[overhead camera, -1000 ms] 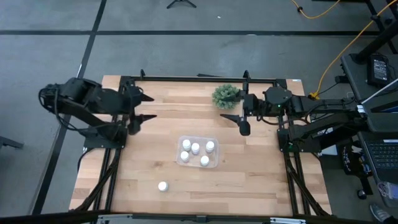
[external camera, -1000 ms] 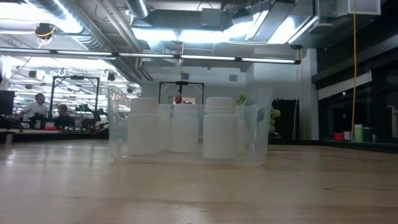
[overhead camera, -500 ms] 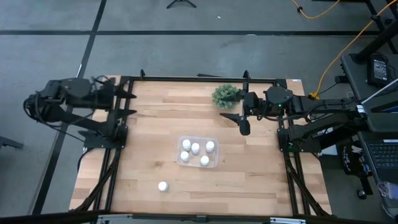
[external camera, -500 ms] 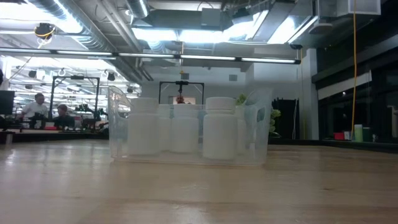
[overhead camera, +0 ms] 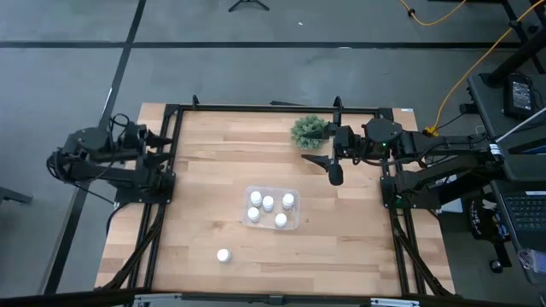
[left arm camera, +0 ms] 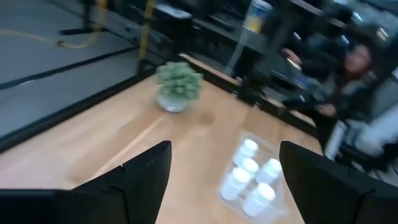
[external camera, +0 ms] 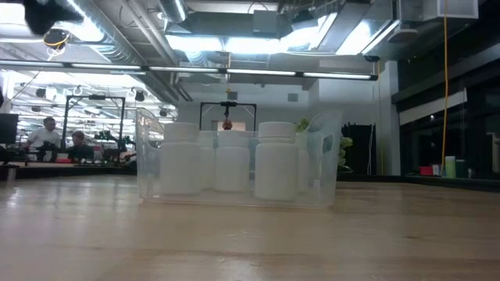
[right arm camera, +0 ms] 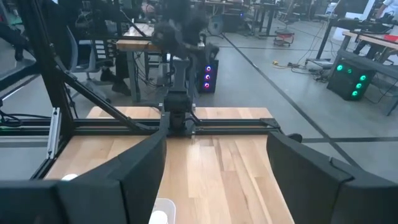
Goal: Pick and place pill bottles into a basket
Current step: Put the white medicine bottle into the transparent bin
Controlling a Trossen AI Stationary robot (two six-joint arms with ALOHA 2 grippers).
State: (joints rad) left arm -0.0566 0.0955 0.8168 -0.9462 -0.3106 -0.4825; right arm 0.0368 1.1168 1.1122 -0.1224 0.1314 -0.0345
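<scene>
The clear tray (overhead camera: 294,225) sits mid-table with several white pill bottles (overhead camera: 268,203) standing in it; it also shows in the low view (external camera: 328,168) and in the left wrist view (left arm camera: 273,146). One more pill bottle (overhead camera: 223,255) stands alone on the wood, nearer the front left. My left gripper (overhead camera: 167,141) is open and empty at the table's left edge, its open fingers framing the left wrist view (left arm camera: 224,186). My right gripper (overhead camera: 324,167) is open and empty, right of the tray's far end, beside the green plant (overhead camera: 310,130).
The green spiky plant (left arm camera: 179,84) stands at the far edge, right of centre. A black metal frame (overhead camera: 273,108) runs round the table. People sit in the room beyond (external camera: 48,134). Bare wood lies left of and in front of the tray.
My left arm has drawn back toward the table's left edge, from over the table's left part to its rim. The tray, the bottles and my right arm have stayed where they were.
</scene>
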